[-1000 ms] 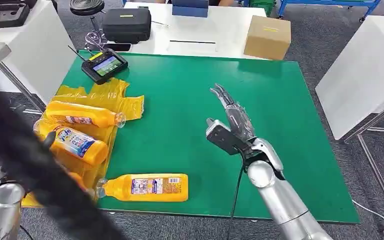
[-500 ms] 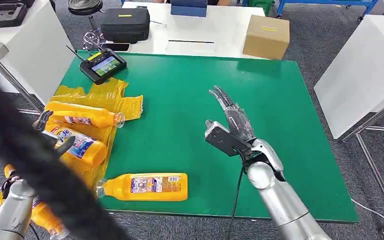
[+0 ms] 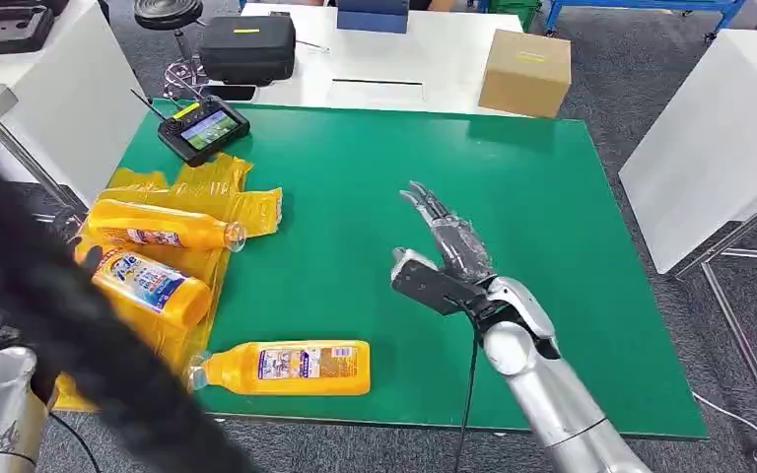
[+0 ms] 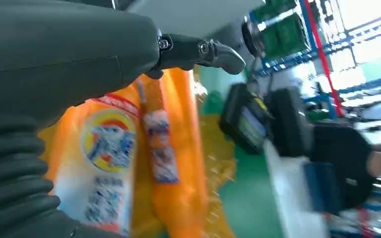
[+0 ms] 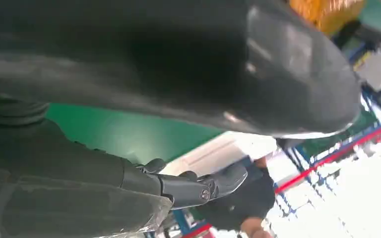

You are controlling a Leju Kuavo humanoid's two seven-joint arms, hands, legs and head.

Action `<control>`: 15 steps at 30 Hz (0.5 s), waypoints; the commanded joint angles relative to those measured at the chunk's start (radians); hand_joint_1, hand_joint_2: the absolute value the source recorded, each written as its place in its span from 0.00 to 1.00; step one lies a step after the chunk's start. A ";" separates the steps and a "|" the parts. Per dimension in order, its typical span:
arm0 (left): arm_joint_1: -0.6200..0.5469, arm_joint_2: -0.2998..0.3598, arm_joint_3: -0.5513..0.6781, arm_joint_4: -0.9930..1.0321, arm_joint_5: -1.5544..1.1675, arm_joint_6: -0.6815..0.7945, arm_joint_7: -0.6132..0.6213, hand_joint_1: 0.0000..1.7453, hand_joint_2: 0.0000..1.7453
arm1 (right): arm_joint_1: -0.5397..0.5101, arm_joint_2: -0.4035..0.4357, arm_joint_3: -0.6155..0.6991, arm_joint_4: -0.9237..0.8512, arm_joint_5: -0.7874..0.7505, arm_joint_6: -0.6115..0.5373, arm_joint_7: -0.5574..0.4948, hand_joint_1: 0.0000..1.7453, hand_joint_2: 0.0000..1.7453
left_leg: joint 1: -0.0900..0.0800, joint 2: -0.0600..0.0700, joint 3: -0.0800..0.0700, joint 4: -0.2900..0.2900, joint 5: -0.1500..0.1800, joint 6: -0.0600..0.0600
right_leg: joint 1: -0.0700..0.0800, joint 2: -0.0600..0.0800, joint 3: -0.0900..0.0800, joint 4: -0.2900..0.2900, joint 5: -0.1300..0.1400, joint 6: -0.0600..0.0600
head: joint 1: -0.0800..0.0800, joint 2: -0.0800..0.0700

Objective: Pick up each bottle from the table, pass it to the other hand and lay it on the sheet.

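Green matting covers the table (image 3: 375, 177) from edge to edge, and everything of the task lies on its left half. A crumpled yellow sheet (image 3: 219, 187) is spread along the table's left edge. Three orange bottles can be counted. Two lie on the sheet: the far bottle (image 3: 163, 225) has its long axis across the table, its open neck pointing right, toward the table's middle; the labelled bottle (image 3: 150, 284) just nearer than it lies slanted, and its neck end is hidden behind a dark blurred band that crosses the lower left of the head view. The third bottle (image 3: 286, 369) lies on bare green near the front edge, beside the sheet, long axis across the table, clear neck pointing left toward the sheet.

The right hand (image 3: 446, 261) hangs over the middle of the table with its fingers stretched forward and apart, thumb out to the left, holding nothing and well apart from every bottle. The left hand (image 4: 54, 99) shows in its wrist view just over the two bottles on the sheet, one dark finger extended past them; whether it touches or holds anything I cannot tell.

One black controller with a lit screen (image 3: 204, 129) sits at the far left corner. Beyond stand one black case (image 3: 247, 47) and one cardboard box (image 3: 523, 72).
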 commanded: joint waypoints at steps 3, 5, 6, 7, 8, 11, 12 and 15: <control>-0.006 -0.146 0.066 -0.296 0.195 -0.027 0.007 0.00 0.00 | -0.135 0.061 0.256 0.250 0.078 0.088 0.034 0.00 1.00 | 0.002 0.002 0.003 -0.001 -0.001 -0.005 | 0.001 0.001 0.003 -0.002 0.000 -0.002 | 0.000 0.000; -0.008 -0.158 0.057 -0.314 0.203 -0.025 0.016 0.00 0.00 | -0.143 0.070 0.271 0.263 0.079 0.089 0.034 0.00 1.00 | 0.001 0.000 0.001 0.000 0.000 -0.003 | 0.001 0.000 0.001 -0.001 0.000 -0.001 | 0.000 0.000; -0.008 -0.158 0.057 -0.314 0.203 -0.025 0.016 0.00 0.00 | -0.143 0.070 0.271 0.263 0.079 0.089 0.034 0.00 1.00 | 0.001 0.001 0.003 -0.001 0.000 -0.005 | 0.001 0.000 0.002 -0.002 0.000 -0.002 | 0.000 0.000; -0.007 -0.158 0.056 -0.313 0.203 -0.025 0.016 0.00 0.00 | -0.145 0.070 0.270 0.262 0.079 0.089 0.034 0.00 1.00 | 0.001 0.000 0.002 -0.001 0.000 -0.004 | 0.001 0.000 0.001 -0.001 0.000 -0.002 | 0.000 0.000; -0.004 -0.155 0.058 -0.312 0.203 -0.027 0.015 0.00 0.00 | -0.146 0.067 0.270 0.262 0.078 0.089 0.033 0.00 1.00 | 0.001 0.000 0.001 -0.001 0.000 -0.003 | 0.001 0.000 0.001 -0.001 0.000 -0.001 | 0.000 0.000; -0.006 -0.167 0.053 -0.329 0.199 -0.017 0.005 0.00 0.00 | -0.179 0.080 0.309 0.287 0.089 0.111 0.047 0.00 1.00 | 0.001 0.001 0.001 -0.001 0.000 -0.003 | 0.000 0.001 0.001 -0.001 0.000 -0.001 | 0.000 0.000; -0.003 -0.171 0.044 -0.343 0.186 -0.006 0.002 0.00 0.00 | -0.195 0.095 0.325 0.304 0.090 0.114 0.048 0.00 1.00 | 0.001 0.001 0.002 -0.001 -0.001 -0.005 | 0.001 0.001 0.002 -0.001 0.000 -0.002 | 0.000 0.000; -0.010 -0.176 0.019 -0.338 0.181 0.006 0.012 0.00 0.00 | -0.241 0.138 0.372 0.362 0.079 0.138 0.069 0.00 0.00 | 0.001 0.003 0.002 -0.001 -0.001 -0.006 | 0.001 0.002 0.002 -0.001 0.000 -0.002 | 0.001 0.000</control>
